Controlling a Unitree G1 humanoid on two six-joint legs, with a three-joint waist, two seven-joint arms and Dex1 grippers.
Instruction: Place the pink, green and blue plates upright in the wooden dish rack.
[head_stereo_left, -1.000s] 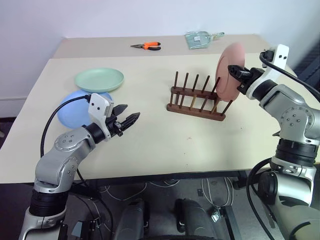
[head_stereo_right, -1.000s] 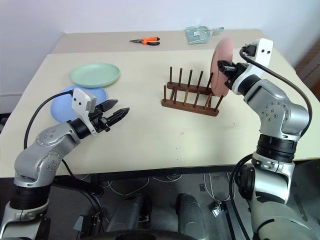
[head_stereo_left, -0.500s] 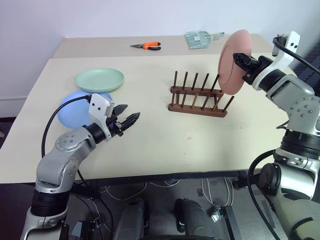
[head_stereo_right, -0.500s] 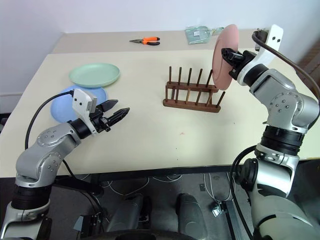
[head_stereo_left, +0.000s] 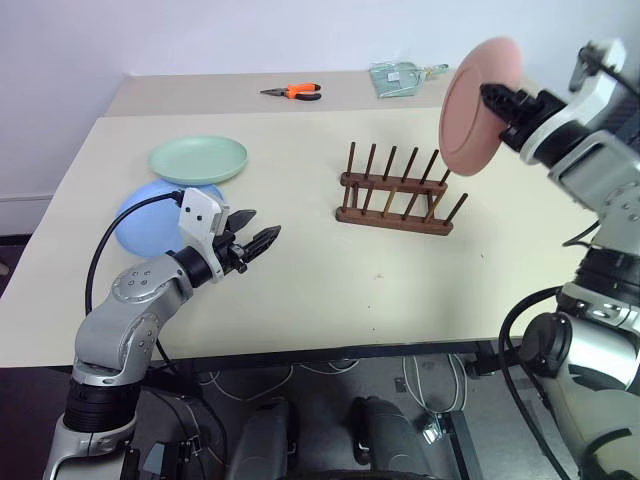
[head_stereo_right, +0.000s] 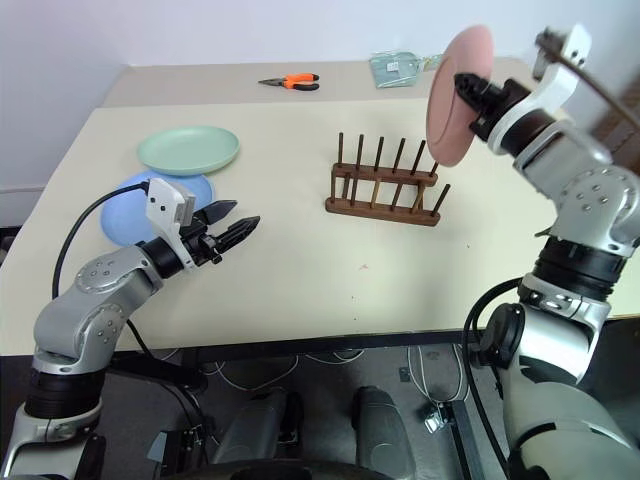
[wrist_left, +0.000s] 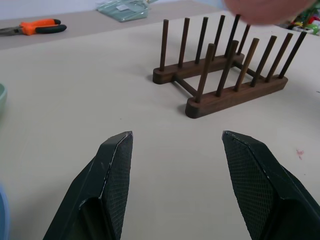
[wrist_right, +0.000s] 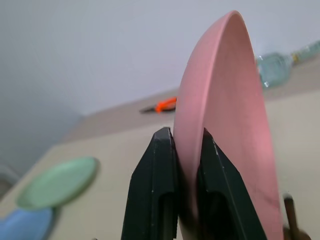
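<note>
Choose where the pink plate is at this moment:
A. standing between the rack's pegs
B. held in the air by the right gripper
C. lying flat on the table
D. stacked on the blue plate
B: the right gripper pinches the pink plate by its rim, clear above the wooden dish rack.

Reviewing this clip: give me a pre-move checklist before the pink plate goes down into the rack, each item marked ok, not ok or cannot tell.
1. Right gripper shut on the pink plate: ok, fingers pinch its rim.
2. Plate held on edge, near upright: ok.
3. Wooden dish rack slots free: ok, no plate between the pegs.
4. Plate lined up over a slot: not ok, it hangs above the rack's right end, slightly past it.
5. Left gripper out of the way: ok, open, hovering over bare table left of the rack.
6. Green plate and blue plate waiting flat on the table: ok.
</note>
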